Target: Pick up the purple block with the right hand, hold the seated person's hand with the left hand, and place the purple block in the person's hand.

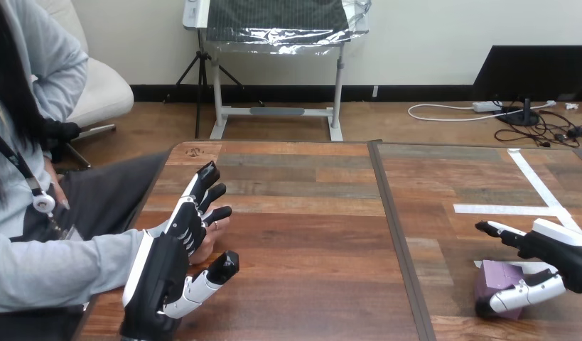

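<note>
Wooden bench [309, 234] boards span the scene. At its left edge the left robot hand [170, 259], fingers straight and spread, lies open against the person's hand [211, 238]. Near the right edge the purple block [495, 278] rests on the bench, the right robot hand [558, 259] open beside it, thumb curled along its near side.

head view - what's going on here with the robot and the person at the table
The robot's left hand stands with straight fingers against the person's hand at the left edge of the table, not curled round it. Its right hand is at the purple block, which sits on the table near the right edge; it is open, not gripping the block. The block has not reached the person's hand yet.
</note>
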Robot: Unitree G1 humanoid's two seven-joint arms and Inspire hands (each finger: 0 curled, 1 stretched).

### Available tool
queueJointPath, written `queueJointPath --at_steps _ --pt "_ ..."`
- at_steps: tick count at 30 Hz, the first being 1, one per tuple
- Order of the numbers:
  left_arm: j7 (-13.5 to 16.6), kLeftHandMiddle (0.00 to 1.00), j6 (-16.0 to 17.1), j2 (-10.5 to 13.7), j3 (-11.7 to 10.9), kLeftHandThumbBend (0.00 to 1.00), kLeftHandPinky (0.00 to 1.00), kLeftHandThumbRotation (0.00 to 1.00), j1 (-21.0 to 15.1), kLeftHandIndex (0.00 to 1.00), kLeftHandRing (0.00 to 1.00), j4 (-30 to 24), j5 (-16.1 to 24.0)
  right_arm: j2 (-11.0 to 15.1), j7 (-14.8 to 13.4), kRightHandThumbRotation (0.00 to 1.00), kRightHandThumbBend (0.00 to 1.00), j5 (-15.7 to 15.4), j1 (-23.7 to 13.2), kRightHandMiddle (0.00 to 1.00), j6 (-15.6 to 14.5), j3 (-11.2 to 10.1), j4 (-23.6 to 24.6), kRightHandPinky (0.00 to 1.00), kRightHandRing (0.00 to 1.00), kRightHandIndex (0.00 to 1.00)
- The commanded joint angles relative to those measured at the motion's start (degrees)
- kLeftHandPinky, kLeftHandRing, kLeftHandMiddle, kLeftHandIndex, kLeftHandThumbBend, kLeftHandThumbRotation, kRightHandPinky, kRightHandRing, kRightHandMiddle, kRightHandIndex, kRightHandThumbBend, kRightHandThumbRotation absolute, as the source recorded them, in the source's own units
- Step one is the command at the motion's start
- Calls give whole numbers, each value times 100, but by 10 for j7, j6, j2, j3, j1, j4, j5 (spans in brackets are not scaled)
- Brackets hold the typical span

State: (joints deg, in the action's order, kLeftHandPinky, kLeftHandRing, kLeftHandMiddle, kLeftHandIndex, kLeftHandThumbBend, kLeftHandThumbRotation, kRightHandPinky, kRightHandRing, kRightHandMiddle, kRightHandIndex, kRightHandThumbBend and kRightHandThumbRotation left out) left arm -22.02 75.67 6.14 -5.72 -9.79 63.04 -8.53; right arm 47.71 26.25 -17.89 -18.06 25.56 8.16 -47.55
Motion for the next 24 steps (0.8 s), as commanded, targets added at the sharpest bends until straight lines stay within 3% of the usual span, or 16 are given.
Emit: queueJointPath --at_steps 1,8,15,24 --pt "-2 95 10 -1 -6 100 82 73 -46 95 92 1 -3 13 -14 33 100 4 -19 99 13 -15 10 94 100 99" --pt "-5 95 8 -2 -6 100 82 73 -46 95 92 0 -7 8 -46 20 100 -16 -16 95 8 -8 8 89 95 96" --pt "-8 95 8 -1 -6 100 82 72 -45 95 92 -1 -8 -3 -88 6 100 -30 -11 80 6 -9 0 68 76 86" --pt "3 95 9 1 -9 100 81 73 -40 94 91 -5 1 -18 -148 1 98 -50 -9 70 -2 -3 -19 61 66 73"
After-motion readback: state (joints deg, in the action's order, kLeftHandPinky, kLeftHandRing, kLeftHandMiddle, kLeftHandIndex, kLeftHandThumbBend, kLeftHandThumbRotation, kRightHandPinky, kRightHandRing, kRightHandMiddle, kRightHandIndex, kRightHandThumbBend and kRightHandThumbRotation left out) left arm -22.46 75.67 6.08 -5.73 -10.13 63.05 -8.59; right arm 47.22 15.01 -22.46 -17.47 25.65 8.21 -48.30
